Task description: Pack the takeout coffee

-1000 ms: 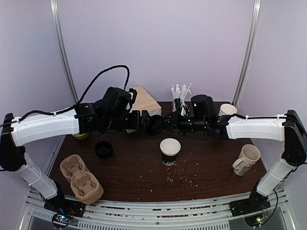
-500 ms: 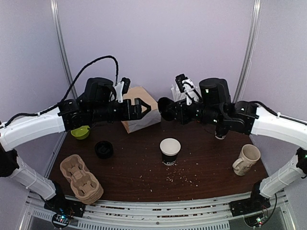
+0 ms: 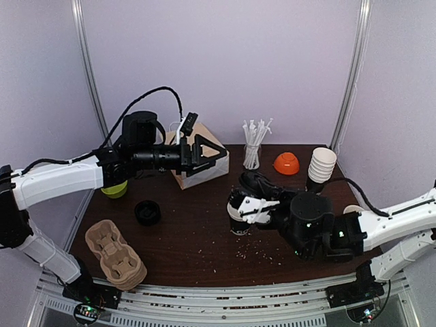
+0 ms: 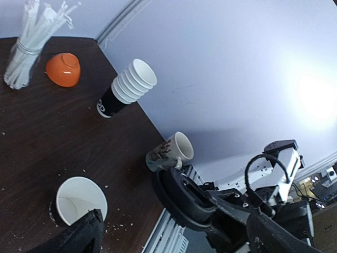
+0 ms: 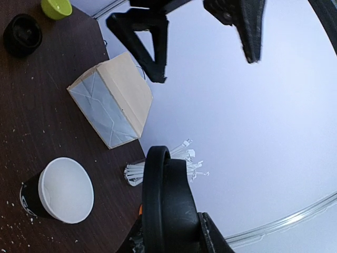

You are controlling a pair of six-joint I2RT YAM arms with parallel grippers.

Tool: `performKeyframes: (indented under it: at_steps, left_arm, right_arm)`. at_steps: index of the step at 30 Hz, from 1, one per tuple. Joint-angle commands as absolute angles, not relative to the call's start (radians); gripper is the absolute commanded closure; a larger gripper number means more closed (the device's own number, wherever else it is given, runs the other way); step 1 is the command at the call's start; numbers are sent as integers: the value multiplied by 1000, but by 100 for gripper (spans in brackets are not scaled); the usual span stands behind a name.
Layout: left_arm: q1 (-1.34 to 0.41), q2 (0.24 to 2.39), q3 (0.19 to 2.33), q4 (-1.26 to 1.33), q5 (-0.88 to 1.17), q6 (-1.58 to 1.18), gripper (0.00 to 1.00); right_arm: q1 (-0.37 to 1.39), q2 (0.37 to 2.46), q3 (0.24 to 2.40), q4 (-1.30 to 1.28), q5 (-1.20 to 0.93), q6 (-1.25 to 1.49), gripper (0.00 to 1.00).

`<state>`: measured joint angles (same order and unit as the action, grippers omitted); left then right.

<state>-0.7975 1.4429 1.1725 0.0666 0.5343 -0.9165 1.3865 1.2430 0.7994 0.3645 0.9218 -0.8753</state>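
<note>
The takeout coffee is a black paper cup standing lidless at the table's middle, its white inside showing in the left wrist view and the right wrist view. My right gripper hangs just behind and above the cup, shut on a black plastic lid held on edge. That lid also shows in the left wrist view. Up at the back left, my left gripper is open and holds nothing, in front of the paper bag.
A tan paper bag lies at the back. A jar of straws, an orange bowl and stacked white cups line the back right. A cream mug stands right; a second black lid, green bowl and cup carriers lie left.
The two grippers met at the middle, then parted. My right arm brought the lid above the cup; my left gripper opened wide and drew back left.
</note>
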Motion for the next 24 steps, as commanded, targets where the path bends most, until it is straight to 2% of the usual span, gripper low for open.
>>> performKeyframes:
  at_steps: [1,11,19,24]
  left_arm:
    - [-792,1478,1159,185,740,-938,2]
    - [-806,1541,1207,50,861,-876,2]
    - [-847,1586,1222,79,932,-908,4]
    - [-859,1607,1231,108,955,-945,8]
  right_arm:
    - [1443,1304,665,910,1066,-1433,94]
    - [1535,1355,592,1084,1013,-1619,90]
    - [1539,1369,588,1109,1012,-1646,89]
    - [1542,1376,588,1116,1006,-1659,89]
